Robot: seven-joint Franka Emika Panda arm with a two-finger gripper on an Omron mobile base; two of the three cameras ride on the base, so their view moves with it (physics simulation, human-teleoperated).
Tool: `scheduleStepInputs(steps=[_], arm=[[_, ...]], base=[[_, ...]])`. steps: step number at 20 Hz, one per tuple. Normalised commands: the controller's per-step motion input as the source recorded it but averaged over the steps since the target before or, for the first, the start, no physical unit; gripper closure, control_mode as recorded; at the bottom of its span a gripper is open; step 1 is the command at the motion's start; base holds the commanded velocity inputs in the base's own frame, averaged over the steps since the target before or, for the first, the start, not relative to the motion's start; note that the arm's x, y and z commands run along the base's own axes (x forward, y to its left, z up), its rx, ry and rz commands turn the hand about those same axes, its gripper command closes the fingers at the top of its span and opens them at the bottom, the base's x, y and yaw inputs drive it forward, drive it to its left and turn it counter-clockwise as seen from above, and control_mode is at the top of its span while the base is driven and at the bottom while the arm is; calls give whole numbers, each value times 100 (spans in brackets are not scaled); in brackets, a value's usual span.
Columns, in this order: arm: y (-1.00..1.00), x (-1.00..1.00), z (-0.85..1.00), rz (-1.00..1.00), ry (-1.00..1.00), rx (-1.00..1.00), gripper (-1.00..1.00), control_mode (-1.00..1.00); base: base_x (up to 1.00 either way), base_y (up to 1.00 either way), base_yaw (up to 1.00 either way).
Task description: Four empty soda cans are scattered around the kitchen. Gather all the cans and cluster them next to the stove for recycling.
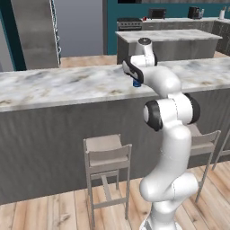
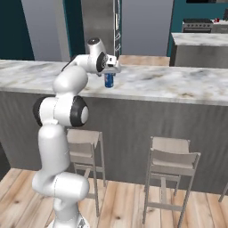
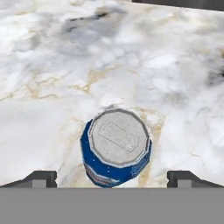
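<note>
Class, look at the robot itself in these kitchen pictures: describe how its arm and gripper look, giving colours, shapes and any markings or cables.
The arm is glossy white, built of rounded, tubular segments with black bands at the joints. The gripper has two small dark, blocky finger tips. No cables or markings are visible.

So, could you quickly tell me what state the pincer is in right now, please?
Pincer: open, holding nothing; its fingertips stand either side of the upright blue cylindrical soda can with a silvery top on the marble counter.

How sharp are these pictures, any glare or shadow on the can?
Hand view: blue can crisp, soft shadow on the marble counter, no glare. Right base view: can small, shaded under the open gripper. Left base view: stove distant, coarse.
</note>
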Motion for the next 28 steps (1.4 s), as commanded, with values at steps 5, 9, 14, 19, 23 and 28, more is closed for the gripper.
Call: scheduleStepInputs(steps=[5, 9, 14, 19, 23, 28], arm=[[-10, 18, -3, -1, 1, 5, -100, -100], [-1, 17, -10, -1, 0, 1, -100, -100], [0, 16, -13, 0, 0, 0, -100, -100], [0, 11, -14, 0, 0, 0, 100, -100], [0, 6, -11, -1, 7, 1, 100, -100], [0, -16, -3, -4, 4, 2, 100, -100]], base=[[0, 0, 0], [0, 0, 0], [0, 0, 0], [0, 0, 0], [0, 0, 0], [0, 0, 0]])
